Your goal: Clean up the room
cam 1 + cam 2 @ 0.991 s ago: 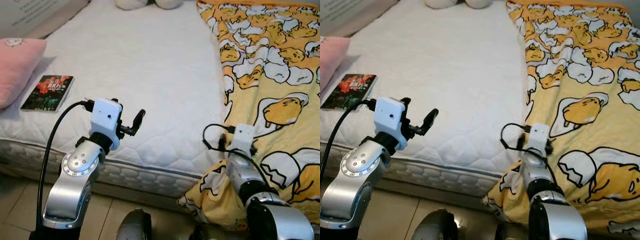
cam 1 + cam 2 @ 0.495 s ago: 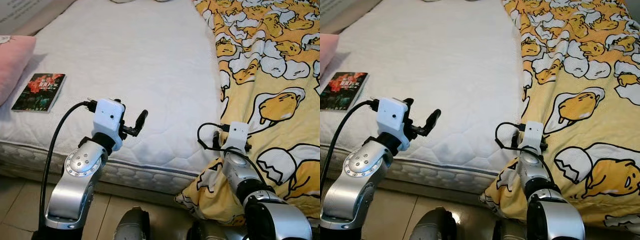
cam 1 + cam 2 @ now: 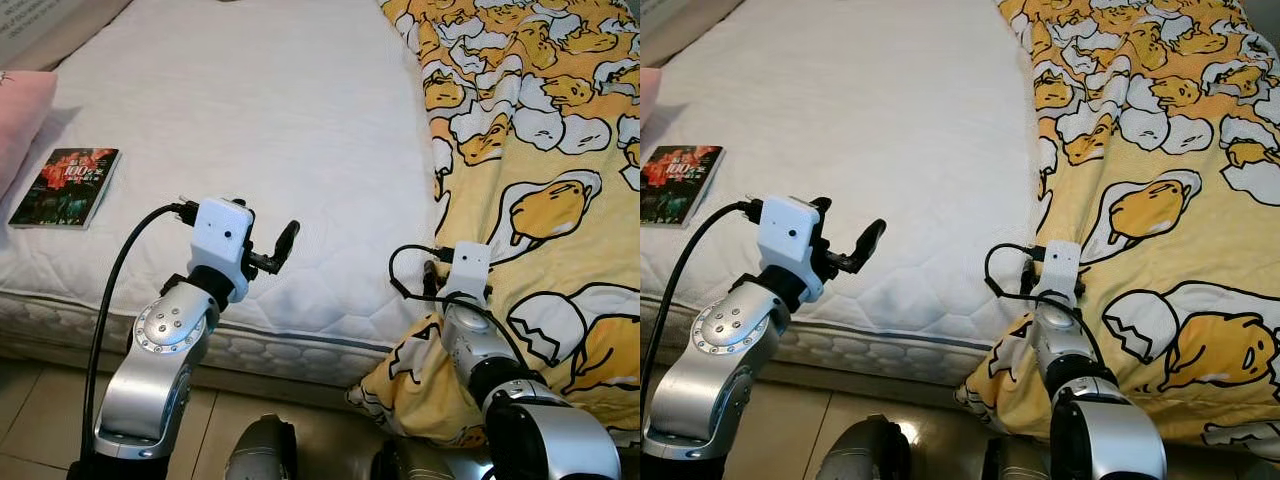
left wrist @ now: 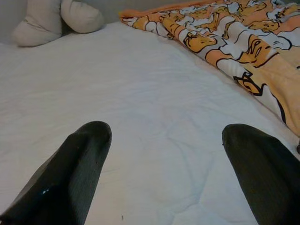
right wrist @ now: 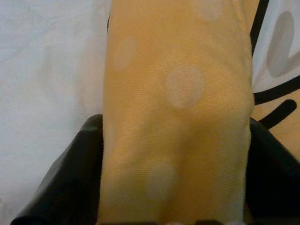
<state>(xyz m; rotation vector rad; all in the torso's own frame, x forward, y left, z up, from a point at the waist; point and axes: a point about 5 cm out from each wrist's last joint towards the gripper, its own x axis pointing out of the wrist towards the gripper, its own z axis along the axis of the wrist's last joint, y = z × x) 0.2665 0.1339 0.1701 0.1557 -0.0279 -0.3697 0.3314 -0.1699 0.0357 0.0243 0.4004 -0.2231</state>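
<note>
Bed: white quilted mattress (image 3: 300,120) fills the upper left and centre of the frame, bare on the robot's left half.
Blanket: yellow cartoon-print blanket (image 3: 540,150) covers the right side and spills over the lower right edge toward the floor.
Right tool: right tool (image 5: 176,140) is open around a fold of the blanket at the bed's lower right edge.
Left tool: left tool (image 4: 166,140) hangs released above bare mattress, lower left.
Change: view has slid right and slightly down the bed over the last second, so the camera has moved; both arms keep their pose.
Meaning: blanket seems not yet gripped.
Book: book (image 3: 65,187) lies at the left edge.
Hidden: pink pillow (image 3: 18,115) is cut off; right fingertips are buried in cloth.
</note>
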